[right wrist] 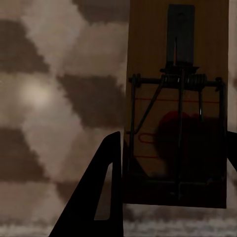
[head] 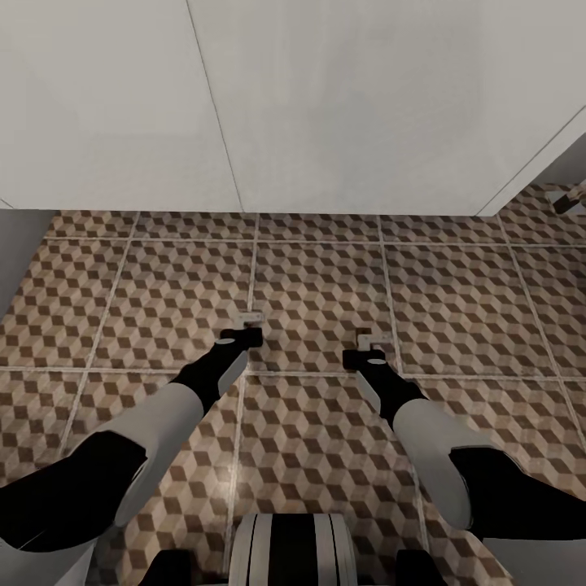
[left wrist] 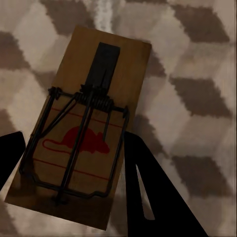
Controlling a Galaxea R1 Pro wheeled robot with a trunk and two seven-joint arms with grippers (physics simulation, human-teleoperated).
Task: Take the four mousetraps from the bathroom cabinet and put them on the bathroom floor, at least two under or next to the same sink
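Both arms reach down over the bathroom floor (head: pixel 456 301), just in front of a white vanity unit (head: pixel 325 106); the sink basin is hidden from this angle. My left gripper (head: pixel 244 332) (left wrist: pixel 74 136) is shut on a tan mousetrap (left wrist: pixel 98 79) (head: pixel 249 317), one black finger (left wrist: pixel 143 187) pressed against each long edge. My right gripper (head: pixel 362 350) (right wrist: pixel 173 136) is likewise shut on a second mousetrap (right wrist: pixel 177 64) (head: pixel 373 336), which sits between its fingers (right wrist: pixel 106 192). Both traps hang close above the tiles. The cabinet is in view.
A small dark and tan object (head: pixel 570 199) lies on the tiles by the vanity's right corner, too small to identify. A grey wall edge (head: pixel 16 252) borders the left. My base (head: pixel 293 549) sits at the near edge of the patterned tiles.
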